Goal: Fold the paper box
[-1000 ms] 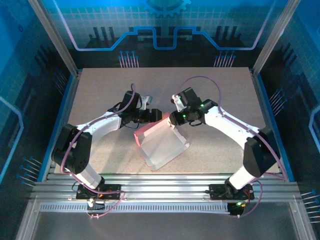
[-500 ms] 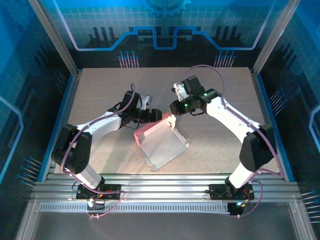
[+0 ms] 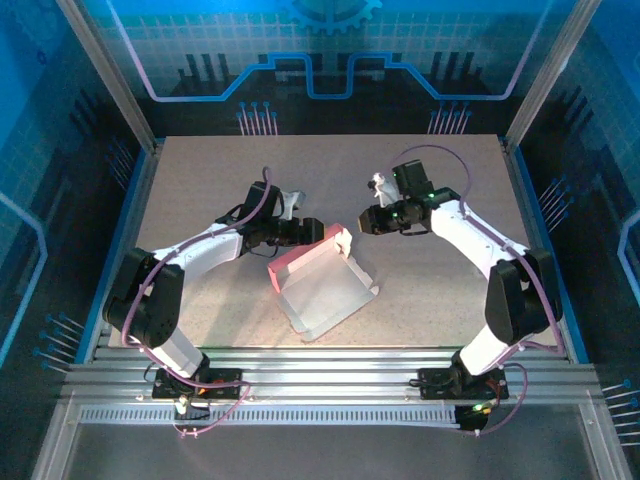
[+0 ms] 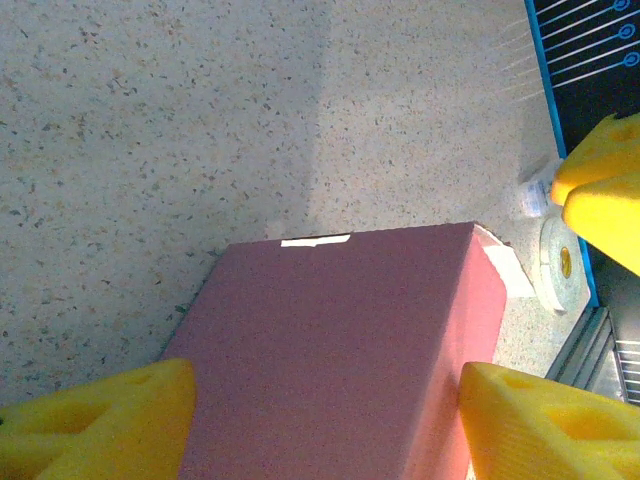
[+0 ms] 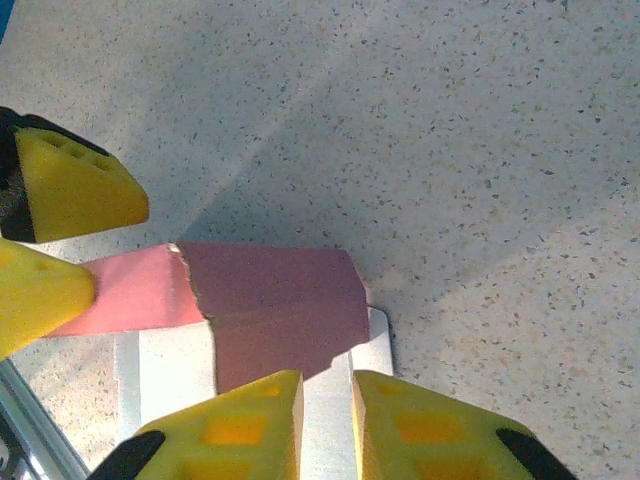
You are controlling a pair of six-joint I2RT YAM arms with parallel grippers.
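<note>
Just ahead of the left gripper (image 4: 327, 410), whose jaws stood wide across its pink outer wall, we saw the paper box (image 3: 322, 288) lying half folded on the table (image 3: 200, 180), just apart from the right gripper (image 3: 366, 222), whose jaws were all but closed on nothing.

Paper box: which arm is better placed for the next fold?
Left, likely. The left gripper sits open astride the raised pink wall of the paper box; the right gripper stands apart from it, nearly shut, holding nothing.
</note>
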